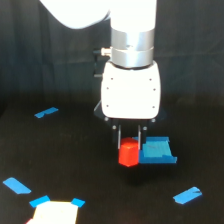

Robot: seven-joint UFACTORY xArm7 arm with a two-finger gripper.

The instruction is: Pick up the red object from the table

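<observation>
The small bright red-orange stubby block [129,153] is held up above the wide black matte table [75,150] just below centre, with a flat blue ridged square [158,151] at its three o'clock. Straight above, the white xArm gripper [129,135] points down, thin fingers [120,135] pinching the block's top. No readable writing. Blue tape strips [46,112] lie scattered, and a pale patch [55,214] is cut off at six o'clock.
</observation>
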